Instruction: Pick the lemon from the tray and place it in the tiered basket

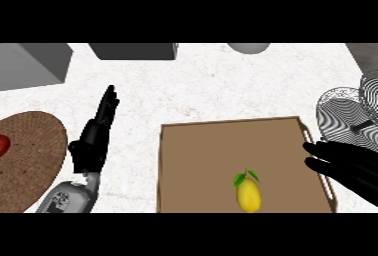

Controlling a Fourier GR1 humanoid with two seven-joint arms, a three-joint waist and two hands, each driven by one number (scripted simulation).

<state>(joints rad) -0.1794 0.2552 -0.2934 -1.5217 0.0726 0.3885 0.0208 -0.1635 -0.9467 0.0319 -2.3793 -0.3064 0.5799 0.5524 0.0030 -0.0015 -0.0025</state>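
Yellow oblong lemon (248, 195), green leaves, lying in tray (214, 150); right hand (347, 165) fingers spread, empty.

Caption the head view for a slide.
Lemon lies on the brown tray; right hand open at its right rim, left hand resting open.

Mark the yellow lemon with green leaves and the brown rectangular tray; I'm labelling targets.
yellow lemon with green leaves (248, 196), head view, middle of its yellow body.
brown rectangular tray (210, 160), head view, bare floor left of centre.
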